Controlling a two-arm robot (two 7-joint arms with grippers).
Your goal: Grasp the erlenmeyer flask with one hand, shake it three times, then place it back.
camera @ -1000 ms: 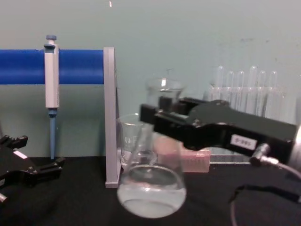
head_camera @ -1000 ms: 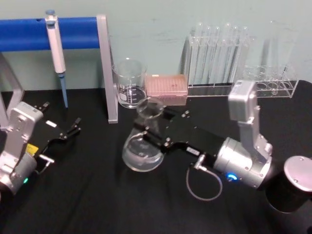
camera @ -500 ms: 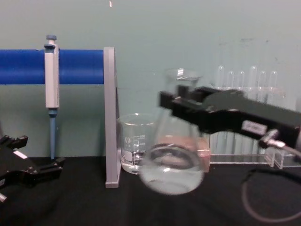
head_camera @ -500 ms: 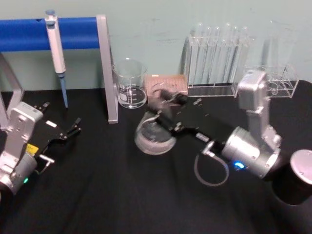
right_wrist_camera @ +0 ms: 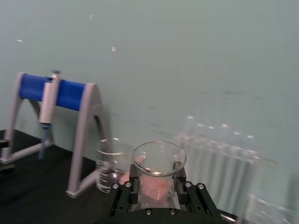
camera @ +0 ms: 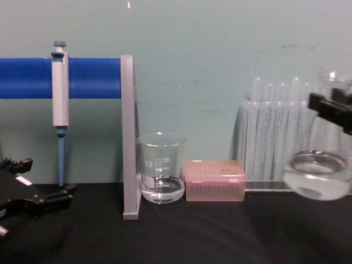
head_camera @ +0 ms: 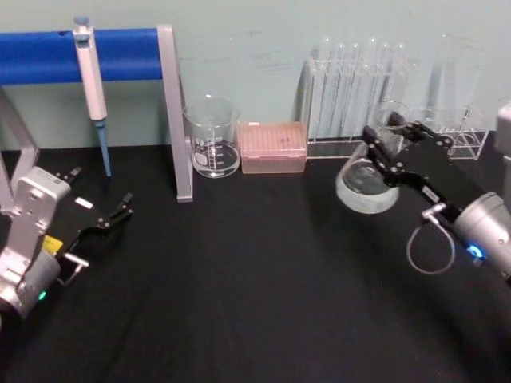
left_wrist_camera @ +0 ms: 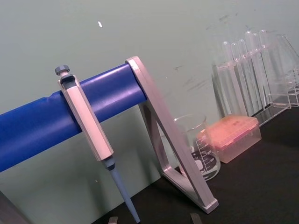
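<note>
While right gripper (head_camera: pixel 391 144) holds 1 erlenmeyer flask (head_camera: pixel 365 187), 1 beaker (head_camera: pixel 212 137) stands.

One erlenmeyer flask (head_camera: pixel 366 185), one beaker (head_camera: pixel 212 137), one pink tip box (head_camera: pixel 273 147), one pipette (head_camera: pixel 90 76), one blue stand (head_camera: pixel 120 54).

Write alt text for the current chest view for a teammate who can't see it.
At the right edge, the right gripper clamps the neck of the erlenmeyer flask, holding it above the black table with clear liquid inside. Along the back stand a beaker, pink box and test tubes; the left gripper rests open at lower left.
</note>
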